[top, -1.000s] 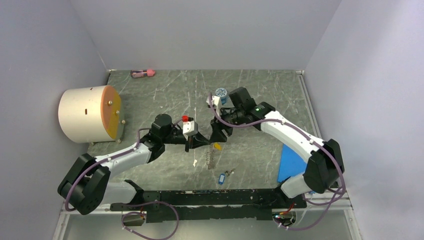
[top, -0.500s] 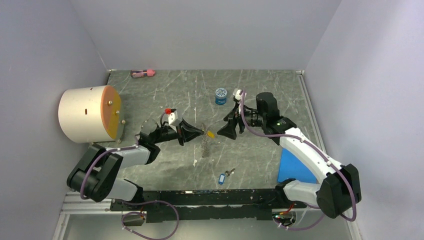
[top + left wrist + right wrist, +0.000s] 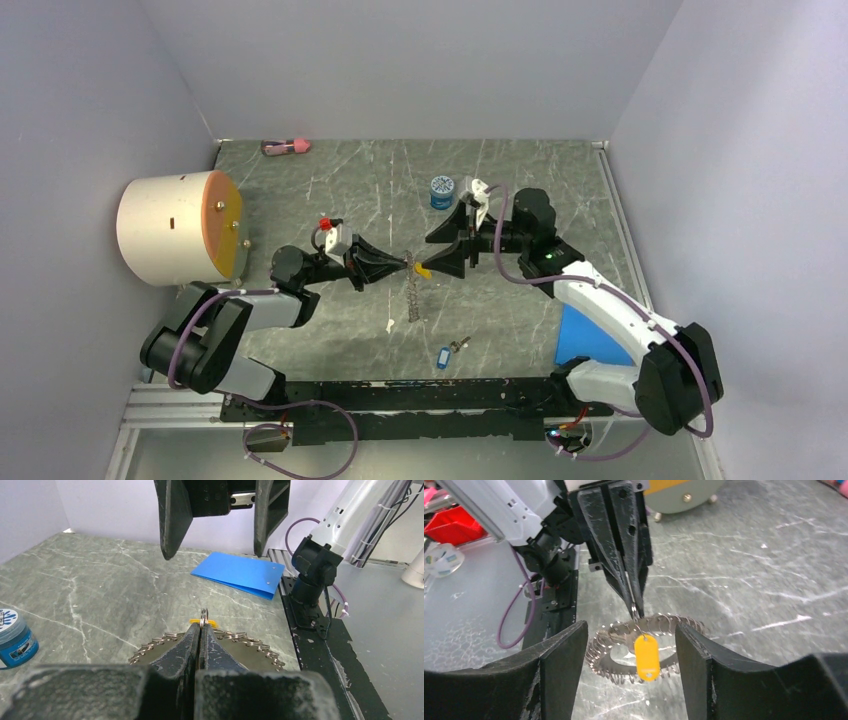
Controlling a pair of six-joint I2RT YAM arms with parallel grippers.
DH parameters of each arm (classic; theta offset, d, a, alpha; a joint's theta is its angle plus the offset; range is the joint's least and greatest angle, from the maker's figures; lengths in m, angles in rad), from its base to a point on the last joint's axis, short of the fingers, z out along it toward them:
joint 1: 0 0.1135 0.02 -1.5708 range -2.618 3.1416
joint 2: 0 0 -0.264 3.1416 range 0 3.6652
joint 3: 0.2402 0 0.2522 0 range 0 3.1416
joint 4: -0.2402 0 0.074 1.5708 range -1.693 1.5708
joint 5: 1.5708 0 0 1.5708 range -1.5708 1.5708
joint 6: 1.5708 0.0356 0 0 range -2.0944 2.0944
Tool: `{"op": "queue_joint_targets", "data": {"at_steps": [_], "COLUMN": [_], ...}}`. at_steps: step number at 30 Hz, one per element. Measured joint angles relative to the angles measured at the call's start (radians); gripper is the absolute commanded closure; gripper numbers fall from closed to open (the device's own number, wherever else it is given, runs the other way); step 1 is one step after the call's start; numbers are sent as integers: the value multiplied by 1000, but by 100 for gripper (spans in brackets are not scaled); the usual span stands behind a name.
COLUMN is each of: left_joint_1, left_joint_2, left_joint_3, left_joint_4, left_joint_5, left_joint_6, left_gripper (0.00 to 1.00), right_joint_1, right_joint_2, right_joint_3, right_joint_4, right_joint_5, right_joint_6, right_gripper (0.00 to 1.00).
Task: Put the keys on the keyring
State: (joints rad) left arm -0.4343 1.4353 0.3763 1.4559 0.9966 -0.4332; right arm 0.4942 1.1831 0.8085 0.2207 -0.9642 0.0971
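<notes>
My left gripper (image 3: 404,263) is shut on the keyring (image 3: 412,296), a coiled metal loop that hangs from its fingertips above the table. The loop spreads to both sides of the shut fingers in the left wrist view (image 3: 201,628), keyring (image 3: 250,641). A yellow key tag (image 3: 647,658) dangles from the pinched spot in front of the keyring (image 3: 600,649). My right gripper (image 3: 430,255) faces the left one, open, its fingers either side of the yellow tag (image 3: 423,269) without touching it. The blue-tagged key (image 3: 443,357) lies on the table nearer the arm bases.
A blue round jar (image 3: 441,191) stands behind the grippers. A blue sheet (image 3: 585,330) lies at the right edge by the right arm. A large white cylinder with an orange face (image 3: 180,228) sits at the left. A pink object (image 3: 285,147) lies at the back wall.
The left gripper rose a little with the keyring. The right gripper pulled away to the right, opened wider, then came back in around the yellow tag.
</notes>
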Motion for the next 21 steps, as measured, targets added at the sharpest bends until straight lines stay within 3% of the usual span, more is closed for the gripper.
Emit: {"op": "queue_joint_targets", "data": {"at_steps": [9, 12, 21], "left_joint_1": [0, 0, 0], "left_joint_2": [0, -6, -16], "left_joint_3": [1, 1, 12], "left_joint_4": [3, 3, 6], "left_joint_5": [20, 19, 21], "left_joint_6": [-11, -17, -31], "left_gripper": [97, 97, 97], "right_joint_1": [73, 75, 91], "right_joint_2": [108, 135, 185], "right_joint_3": [13, 13, 27], "right_joint_4": [50, 50, 64], "right_joint_5": [-18, -18, -40], "right_joint_6": [5, 3, 8], "right_gripper": [52, 61, 68]}}
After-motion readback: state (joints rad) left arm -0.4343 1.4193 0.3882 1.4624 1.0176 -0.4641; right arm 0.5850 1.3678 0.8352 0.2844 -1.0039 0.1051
